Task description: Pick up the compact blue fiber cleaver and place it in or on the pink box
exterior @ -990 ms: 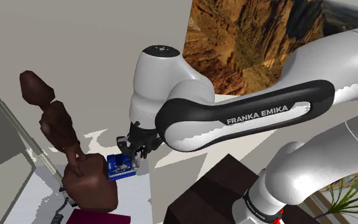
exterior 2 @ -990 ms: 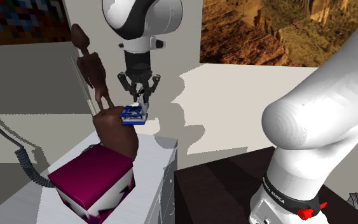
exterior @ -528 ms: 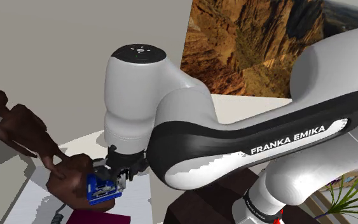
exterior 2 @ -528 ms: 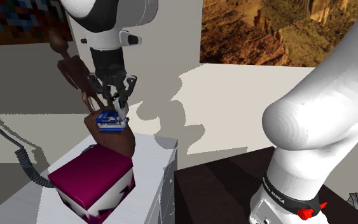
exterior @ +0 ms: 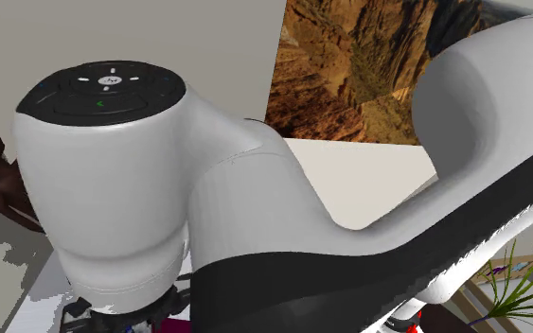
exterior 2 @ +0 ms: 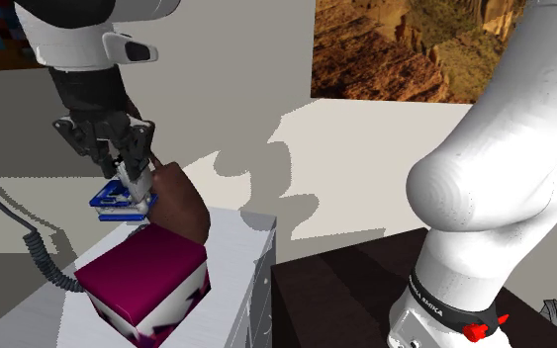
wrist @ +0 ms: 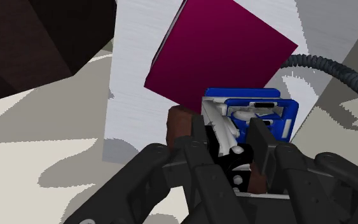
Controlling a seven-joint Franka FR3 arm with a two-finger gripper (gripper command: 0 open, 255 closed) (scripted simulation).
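Observation:
The blue fiber cleaver (exterior 2: 121,198) is a small blue and white block that hangs in the air. My gripper (exterior 2: 133,181) is shut on it from above. In the wrist view the two black fingers (wrist: 260,137) clasp the cleaver (wrist: 260,111) between them. The box (exterior 2: 145,272) is magenta on top with white lower sides, and it stands on the white table (exterior 2: 241,257). The cleaver hovers a little above the box's far corner. Seen along the gripper (wrist: 229,132), the box top (wrist: 222,51) lies just beyond the cleaver.
A dark brown sculpture (exterior 2: 179,203) stands right behind the box, close beside the gripper. A grey coiled cable (exterior 2: 39,255) runs past the box on the second exterior view's left. The arm's white bulk (exterior: 255,218) blocks most of the shoulder view.
The arm has swung towards the second exterior view's left with the cleaver held shut in it, from beside the brown sculpture to above the box's far corner.

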